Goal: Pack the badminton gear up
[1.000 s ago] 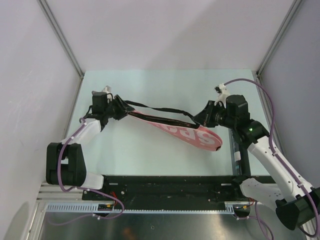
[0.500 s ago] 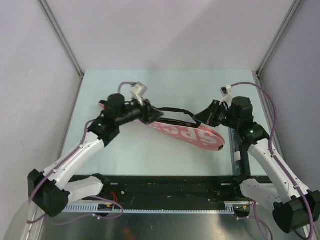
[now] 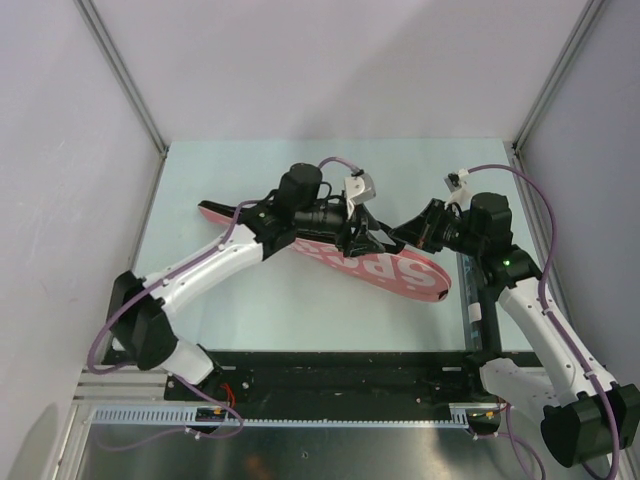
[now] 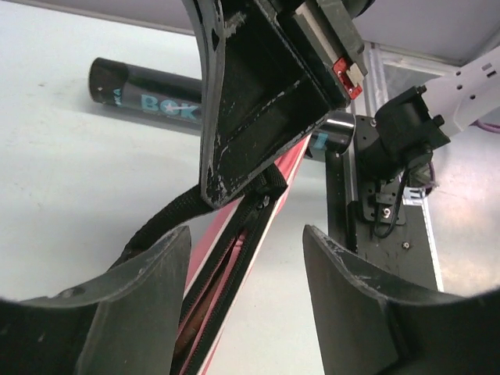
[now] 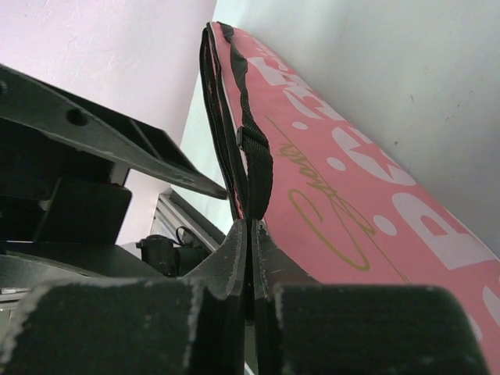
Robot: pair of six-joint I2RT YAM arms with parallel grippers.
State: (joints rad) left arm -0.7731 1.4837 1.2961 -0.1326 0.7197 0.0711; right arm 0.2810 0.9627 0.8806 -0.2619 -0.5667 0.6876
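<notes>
The pink racket-shaped bag with white lettering lies slanted across the table, its black zip edge facing up and partly parted. My right gripper is shut on the bag's black strap at the wide end, holding it up. My left gripper has reached over the bag close to the right one. In the left wrist view it stands open astride the zip edge, gripping nothing. A dark cylindrical tube lies on the table behind the right gripper.
Grey walls with metal corner posts close in the table on three sides. A black rail runs along the near edge. The right arm's base and cable stand just beyond the bag's wide end.
The left arm swung from the bag's narrow left end along the bag to the right, up to the right gripper, and its jaws widened. The right gripper kept its hold on the strap.
</notes>
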